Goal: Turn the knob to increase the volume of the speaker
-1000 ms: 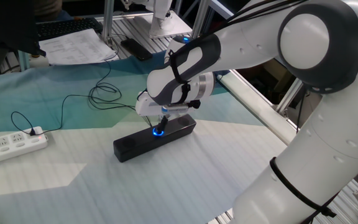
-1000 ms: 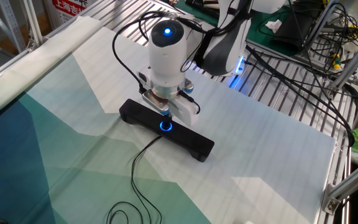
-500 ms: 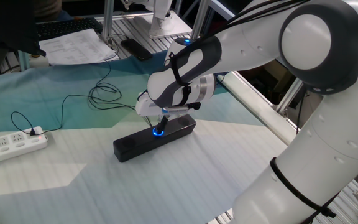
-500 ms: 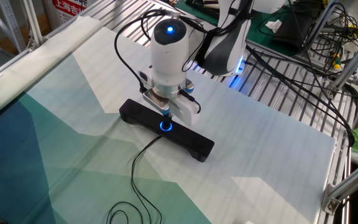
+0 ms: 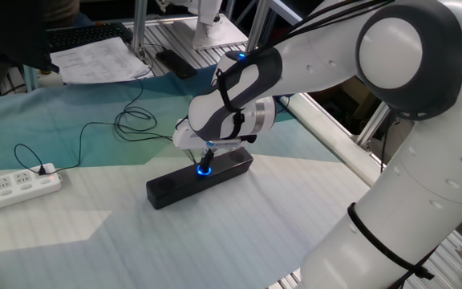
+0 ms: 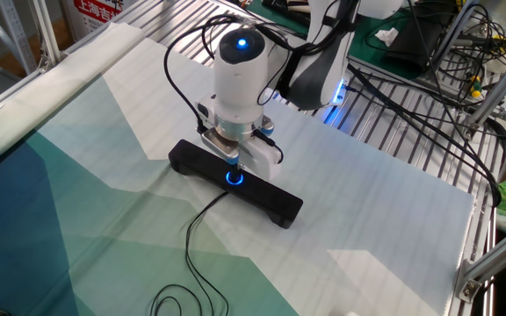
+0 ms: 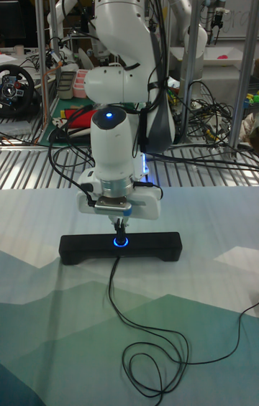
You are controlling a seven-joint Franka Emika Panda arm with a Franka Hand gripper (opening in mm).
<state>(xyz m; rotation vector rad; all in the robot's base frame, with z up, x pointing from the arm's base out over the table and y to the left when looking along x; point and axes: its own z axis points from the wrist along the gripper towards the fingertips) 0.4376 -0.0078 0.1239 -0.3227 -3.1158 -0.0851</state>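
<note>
The speaker (image 5: 175, 186) (image 6: 271, 202) (image 7: 155, 246) is a long black bar lying on the teal and white cloth. Its knob (image 5: 204, 169) (image 6: 234, 177) (image 7: 119, 241) glows blue at the bar's middle. My gripper (image 5: 206, 159) (image 6: 234, 166) (image 7: 119, 228) points straight down onto the knob, its dark fingers close together right at the blue ring. The fingertips appear shut on the knob. A thin black cable (image 7: 114, 298) runs from the speaker's front and coils on the cloth.
A white power strip (image 5: 14, 189) lies at the left with a cable looping toward the speaker. Papers (image 5: 99, 59) and a keyboard sit at the far edge. Metal rails (image 6: 393, 132) and cable bundles border the table; another robot arm (image 7: 212, 14) stands behind.
The wrist and gripper body have shifted slightly sideways while staying over the knob. The speaker has not moved.
</note>
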